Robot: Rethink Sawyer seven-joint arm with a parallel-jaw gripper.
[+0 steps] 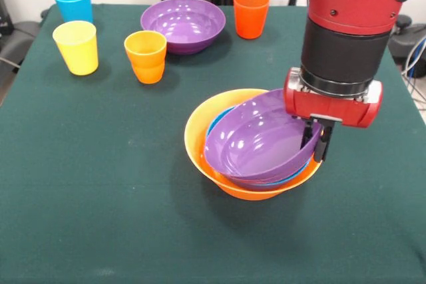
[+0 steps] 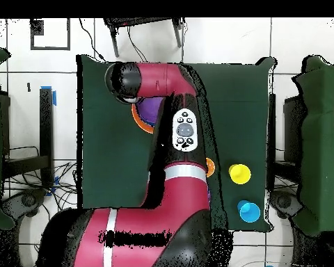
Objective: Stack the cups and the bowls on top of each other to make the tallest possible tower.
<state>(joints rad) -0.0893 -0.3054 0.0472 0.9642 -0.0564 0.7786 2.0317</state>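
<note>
End effector (image 1: 318, 139) clamped on rim of tilted purple bowl (image 1: 256, 139), nested in large orange bowl (image 1: 200, 139).

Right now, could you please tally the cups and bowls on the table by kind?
Cups: 4 – light blue cup, yellow cup, orange cup, red-orange cup.
Bowls: 4 – orange bowl, blue bowl nested in it, tilted purple bowl at the gripper, purple bowl standing apart.
Total: 8.
</note>
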